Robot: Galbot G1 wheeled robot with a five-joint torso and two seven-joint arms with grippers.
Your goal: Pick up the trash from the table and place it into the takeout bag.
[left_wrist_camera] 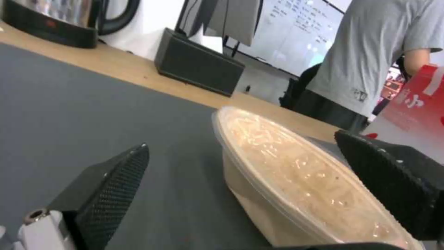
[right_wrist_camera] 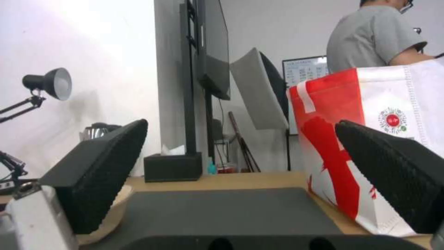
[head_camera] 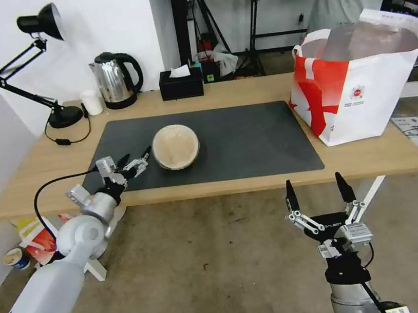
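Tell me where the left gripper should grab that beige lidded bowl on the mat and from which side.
Probably across the beige lidded bowl under its protruding lid rim, coming in level from the robot's left. The bowl sits upright on the dark mat; its walls taper downward, so the rim should stop slipping. The left gripper is open beside it, one finger low by the mat.

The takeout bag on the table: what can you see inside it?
The takeout bag stands open at the table's right end. Only the silvery lining of its far wall shows inside; the near wall covers the bottom, so any contents cannot be seen.
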